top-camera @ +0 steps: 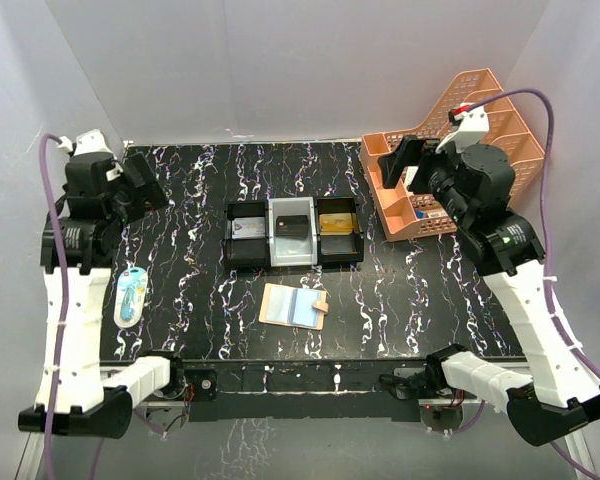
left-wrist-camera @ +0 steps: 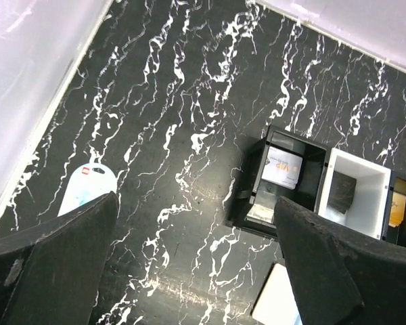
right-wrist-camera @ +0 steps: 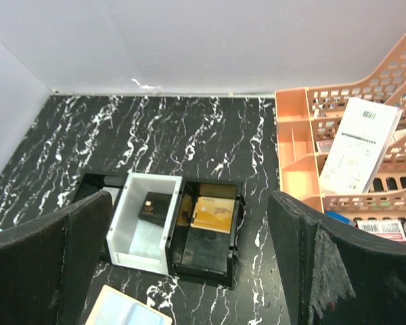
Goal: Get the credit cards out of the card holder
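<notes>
On the black marbled table (top-camera: 200, 190), the three-compartment tray (top-camera: 245, 255) serves as the marker. Well to the left of it, the left claw (top-camera: 145, 185) hangs above the table with its jaws spread wide and nothing between them. Also left of the tray, toward the near edge, a pale blister pack (top-camera: 131, 297) lies flat. In the tray's left compartment rests a grey-blue card (left-wrist-camera: 282, 168), in the white middle compartment a black card (right-wrist-camera: 153, 205), and in the right compartment a gold card (right-wrist-camera: 213, 214). Just in front of the tray's middle, apart from it, the tan card holder (top-camera: 293, 306) lies opened flat, its pale bluish slots facing up and its brown tab at the right end. To the right of the tray and raised above it, the right claw (top-camera: 410, 160) is likewise spread wide and holds nothing. Behind that claw, right of the tray, stands the orange file rack (top-camera: 430, 215), with a white box (right-wrist-camera: 358, 145) leaning inside it.
</notes>
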Available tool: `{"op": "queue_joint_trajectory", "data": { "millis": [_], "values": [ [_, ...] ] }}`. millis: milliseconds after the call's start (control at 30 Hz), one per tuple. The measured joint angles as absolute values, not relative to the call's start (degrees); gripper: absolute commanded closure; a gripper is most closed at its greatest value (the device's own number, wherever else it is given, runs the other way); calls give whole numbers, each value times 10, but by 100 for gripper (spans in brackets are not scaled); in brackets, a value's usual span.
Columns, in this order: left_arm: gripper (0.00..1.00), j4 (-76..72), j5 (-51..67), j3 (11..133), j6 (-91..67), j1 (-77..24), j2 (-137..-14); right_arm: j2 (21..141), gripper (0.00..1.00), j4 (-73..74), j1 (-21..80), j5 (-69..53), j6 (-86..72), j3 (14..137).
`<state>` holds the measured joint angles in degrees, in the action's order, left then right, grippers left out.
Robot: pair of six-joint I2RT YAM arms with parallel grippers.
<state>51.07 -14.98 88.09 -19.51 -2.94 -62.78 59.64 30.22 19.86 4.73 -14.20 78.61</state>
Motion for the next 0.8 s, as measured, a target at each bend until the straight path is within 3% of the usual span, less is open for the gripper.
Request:
{"op": "queue_joint_trajectory", "data": {
  "millis": [367,800],
  "values": [
    [1,566,-219,913,-202,-29,-541,584,2,348,199,25,-151,832],
    [1,558,-203,888,-201,-29,-535,585,2,368,199,26,-154,829]
  ]
}}
